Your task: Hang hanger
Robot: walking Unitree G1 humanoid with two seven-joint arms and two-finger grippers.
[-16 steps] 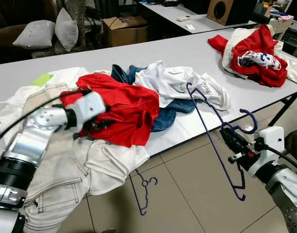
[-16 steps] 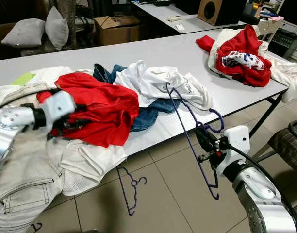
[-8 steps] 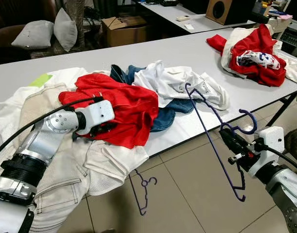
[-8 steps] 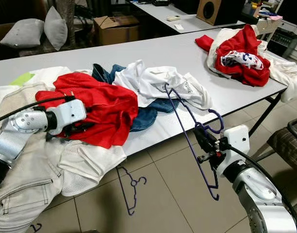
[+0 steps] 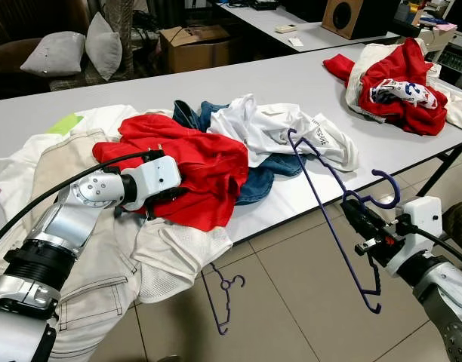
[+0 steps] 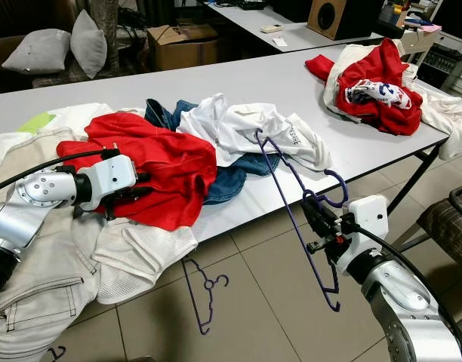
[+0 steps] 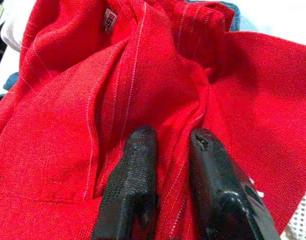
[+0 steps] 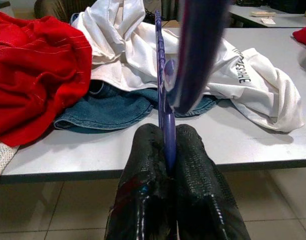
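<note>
A purple wire hanger hangs in the air off the table's front edge, tilted, its hook uppermost. My right gripper is shut on it just below the hook, the wire pinched between the black fingers. On the left, a red shirt lies crumpled on the grey table. My left gripper is pressed into its near edge. In the left wrist view a fold of the red cloth sits between its two fingers.
A white T-shirt and blue jeans lie beside the red shirt. Beige trousers hang over the front edge. Another purple hanger lies on the tiled floor. A second clothes pile sits far right.
My left gripper has pushed to the right into the red shirt and closed on a fold. The right gripper and its hanger have stayed put.
</note>
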